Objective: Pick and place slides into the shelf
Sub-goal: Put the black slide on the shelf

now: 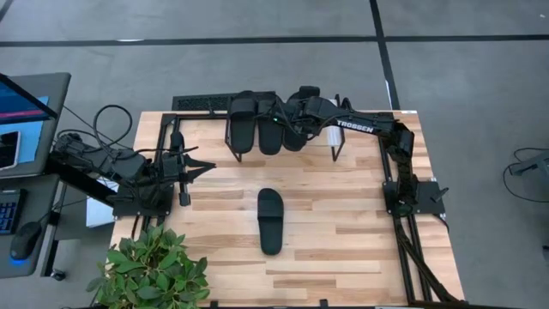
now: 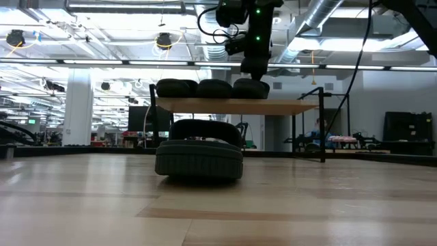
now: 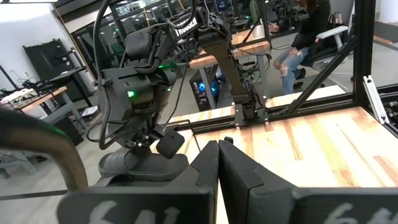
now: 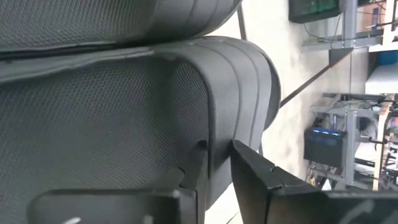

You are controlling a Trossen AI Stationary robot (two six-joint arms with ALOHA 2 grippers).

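Your right tool (image 1: 298,129) sits over the shelf (image 2: 235,106) at the far edge of the tabletop (image 1: 343,249), its fingers (image 4: 249,171) clamped on the edge of the third slide (image 1: 293,133), which rests on the shelf top at the right end of the row. Two more slides (image 1: 256,129) lie side by side on the shelf just to its left, all three touching or nearly so. From table height, you see the three rounded straps lined up along the light wood top, with the right arm coming down onto the rightmost one.

The fourth slide (image 1: 271,220) lies alone on the tabletop in front of the shelf, well apart from both tools, its length running toward the shelf.

Your left tool (image 1: 202,169) waits at the tabletop's left side, fingers (image 3: 205,168) pressed together and holding nothing, pointed toward the middle.

A potted plant (image 1: 150,270) stands at the near left corner.
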